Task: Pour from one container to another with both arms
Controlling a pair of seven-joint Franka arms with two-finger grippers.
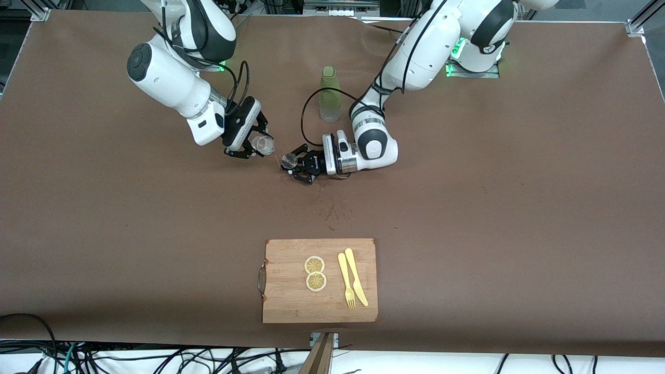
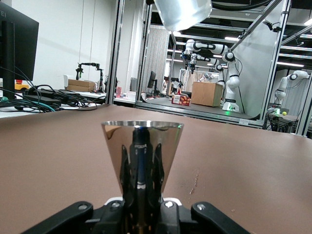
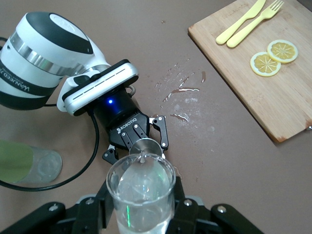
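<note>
Front view: the clear glass cup (image 1: 263,145), tilted in the right hand (image 1: 253,147), hangs at ten o'clock of the shiny steel jigger (image 1: 289,161), gripped by the left hand (image 1: 297,164) above the worktop (image 1: 467,208).

Left wrist view: jigger (image 2: 142,148) upright, its waist clamped.

Right wrist view: cup (image 3: 141,195) clamped over the jigger (image 3: 145,146).

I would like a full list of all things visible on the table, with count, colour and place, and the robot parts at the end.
Tiny clear glass cup: one, transparent, held tilted over the jigger.
Shiny steel hourglass-shaped jigger: one, silver, held above the table.
Tall olive-green bottle: one, standing between the arms' bases.
Wooden cutting board: one, light brown, nearest the front camera.
Lemon slices: two, yellow, on the board.
Plastic fork and knife: one each, yellow, on the board beside the slices.
Spilled drops: clear, on the brown table.
Right gripper: black, shut on the cup.
Left gripper: black, shut on the jigger.
</note>
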